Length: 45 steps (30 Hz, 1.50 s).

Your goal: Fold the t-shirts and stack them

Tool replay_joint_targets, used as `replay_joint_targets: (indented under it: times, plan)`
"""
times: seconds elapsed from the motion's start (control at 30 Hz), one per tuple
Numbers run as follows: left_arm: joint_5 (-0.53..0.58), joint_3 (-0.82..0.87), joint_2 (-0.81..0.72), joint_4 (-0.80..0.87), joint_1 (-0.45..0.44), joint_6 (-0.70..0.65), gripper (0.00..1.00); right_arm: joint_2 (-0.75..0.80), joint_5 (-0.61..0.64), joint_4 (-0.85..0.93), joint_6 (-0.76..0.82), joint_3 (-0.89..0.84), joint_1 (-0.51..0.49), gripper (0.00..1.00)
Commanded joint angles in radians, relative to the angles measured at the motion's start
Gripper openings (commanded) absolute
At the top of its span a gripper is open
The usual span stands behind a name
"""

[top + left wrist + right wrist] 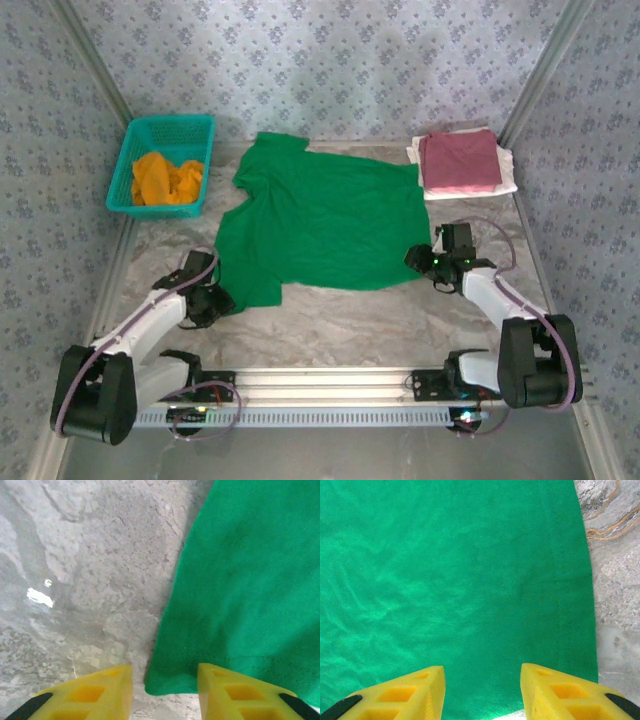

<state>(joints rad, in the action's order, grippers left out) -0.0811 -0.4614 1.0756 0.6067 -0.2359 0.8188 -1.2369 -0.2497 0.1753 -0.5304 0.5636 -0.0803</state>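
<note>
Green shirt (320, 225) lies spread flat on the table (350, 320); left gripper (165, 690) straddles its near-left corner, jaws apart, nothing pinched; right gripper (482, 690) hovers parted over the near-right hem (also empty); risk: a shallow close could catch one layer or slip off, dragging the fold crooked.

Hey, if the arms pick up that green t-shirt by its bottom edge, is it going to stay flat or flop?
Probably flop: the green t-shirt lies flat with soft ripples, so it looks thin and limp. Likely light too: its edge lies thin against the table. Pushed, it would probably bunch rather than slide.
</note>
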Motion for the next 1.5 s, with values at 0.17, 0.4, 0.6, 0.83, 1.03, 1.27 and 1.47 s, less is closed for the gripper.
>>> replay_joint_targets:
  times: [0.17,0.4,0.6,0.83,1.03,1.27,1.47]
  plan:
    - [-0.051,-0.043,0.073,-0.119,-0.023,-0.038,0.25,0.041,0.02,0.01,-0.01,-0.003,0.002,0.46]
    - [-0.036,-0.105,0.112,-0.078,-0.039,-0.056,0.22,0.072,0.028,0.027,-0.007,-0.007,0.005,0.46]
    - [-0.026,-0.135,0.163,-0.068,-0.051,-0.071,0.19,0.099,0.036,0.029,-0.007,-0.02,0.009,0.46]
    - [-0.007,-0.151,0.171,-0.039,-0.062,-0.086,0.06,0.122,0.036,0.032,-0.01,-0.045,0.025,0.46]
    - [0.009,-0.153,0.138,-0.013,-0.062,-0.087,0.0,0.122,0.012,0.055,-0.016,-0.045,0.051,0.46]
    - [0.031,-0.183,0.04,0.036,-0.06,-0.086,0.0,0.091,-0.11,0.196,-0.041,-0.018,0.167,0.48]
    - [0.018,-0.184,0.053,0.021,-0.06,-0.097,0.0,-0.114,-0.286,0.151,0.063,0.056,0.234,0.59]
